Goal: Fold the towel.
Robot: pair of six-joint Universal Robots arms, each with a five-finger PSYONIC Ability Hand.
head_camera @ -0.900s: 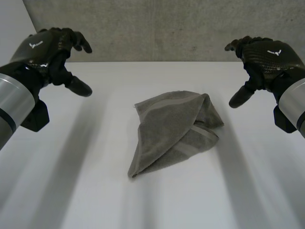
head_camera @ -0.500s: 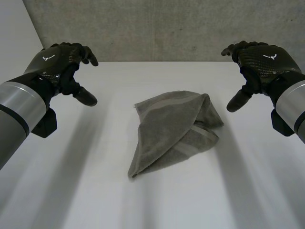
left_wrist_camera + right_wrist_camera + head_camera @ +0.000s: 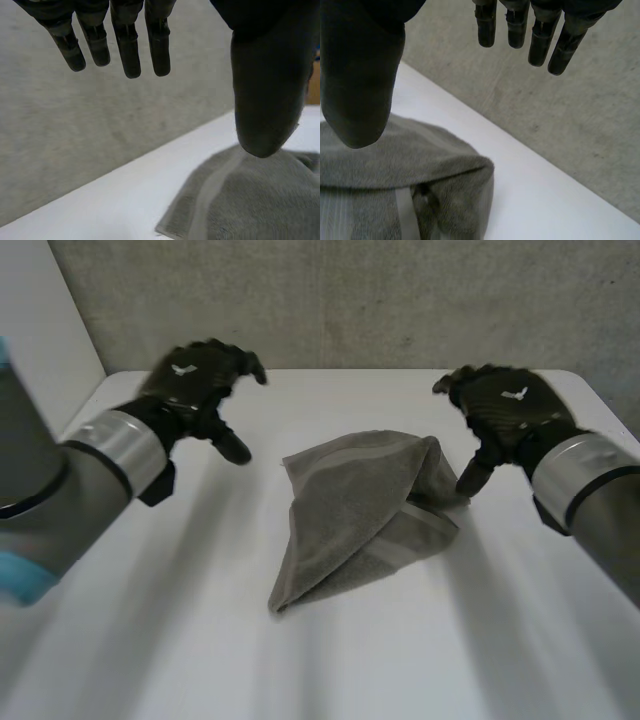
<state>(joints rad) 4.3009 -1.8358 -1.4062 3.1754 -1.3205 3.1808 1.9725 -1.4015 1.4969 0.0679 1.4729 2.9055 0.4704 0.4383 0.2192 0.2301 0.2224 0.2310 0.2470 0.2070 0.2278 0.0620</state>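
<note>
Because the towel (image 3: 365, 510) lies bunched and unevenly doubled near the middle of the white tabletop (image 3: 150, 620), no clean edge is presented for folding. The left robot hand (image 3: 200, 380) hovers beside the towel's far left corner, fingers (image 3: 127, 50) spread apart from the thumb and holding nothing. The right robot hand (image 3: 505, 405) hovers at the far right bulge, equally spread and empty; thumb contact with the cloth cannot be confirmed. This flanking posture probably prepares a two-sided grasp, so that the towel can be straightened first.
</note>
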